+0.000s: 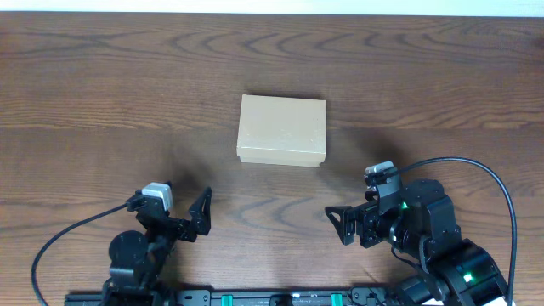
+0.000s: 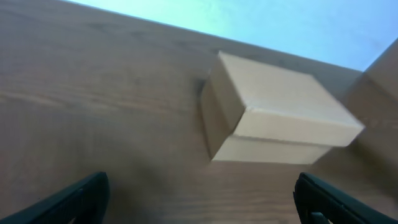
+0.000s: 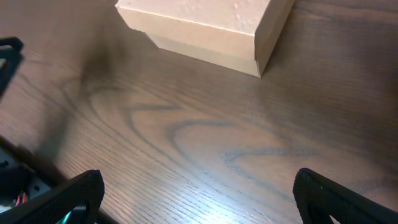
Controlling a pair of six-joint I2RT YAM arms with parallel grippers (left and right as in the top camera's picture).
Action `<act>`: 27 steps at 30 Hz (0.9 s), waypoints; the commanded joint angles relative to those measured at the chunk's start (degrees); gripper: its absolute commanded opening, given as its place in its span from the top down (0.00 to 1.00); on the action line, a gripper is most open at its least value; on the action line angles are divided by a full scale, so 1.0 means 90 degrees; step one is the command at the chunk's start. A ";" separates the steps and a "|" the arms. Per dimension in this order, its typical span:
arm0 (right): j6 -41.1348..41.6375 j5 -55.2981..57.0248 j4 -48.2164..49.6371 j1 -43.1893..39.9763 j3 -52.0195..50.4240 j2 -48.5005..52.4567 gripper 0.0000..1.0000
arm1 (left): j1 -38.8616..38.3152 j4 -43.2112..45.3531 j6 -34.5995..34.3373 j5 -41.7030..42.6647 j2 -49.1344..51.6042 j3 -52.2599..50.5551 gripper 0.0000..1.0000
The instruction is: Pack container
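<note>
Nearest the robot's base, the left gripper (image 1: 201, 218) sat over the table (image 1: 102, 102) with its jaws spread and nothing between them. The right gripper (image 1: 337, 226) sat likewise at the near right, jaws apart and empty. The two pointed roughly toward each other across bare wood, well apart.

The container (image 1: 282, 129) lay farther out, near the middle of the table, beyond both grippers and between their lines. It touched neither. It sat flat, its lid closed, its long sides roughly parallel to the far edge.

The overhead view showed the top and near face of the container. The left wrist view added the container (image 2: 280, 112) ahead and somewhat right of centre, the lid overhanging the lower body along the near and left faces; that picture was blurred. Its own fingers (image 2: 74, 202) framed the lower corners, widely parted. The right wrist view showed the container (image 3: 205, 25) ahead and left of centre, with the lid's skirt seated down over the base at the near corner. The open finger tips (image 3: 68, 199) there stood over bare wood grain.

Open table surrounded the container on all sides. The far edge ran beyond it, with a pale strip past it in the overhead and left wrist views.
</note>
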 commanded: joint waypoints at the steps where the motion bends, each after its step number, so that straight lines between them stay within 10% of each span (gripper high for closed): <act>1: 0.0078 0.0019 -0.0005 0.0066 -0.0010 -0.0017 0.01 | 0.0041 0.0141 0.0323 -0.0143 -0.0143 -0.0197 0.05; 27: -0.0709 0.1020 -0.0044 0.0175 -0.0138 -0.0289 0.01 | 0.0039 0.0134 0.0656 -0.0192 -0.0199 -0.0194 0.04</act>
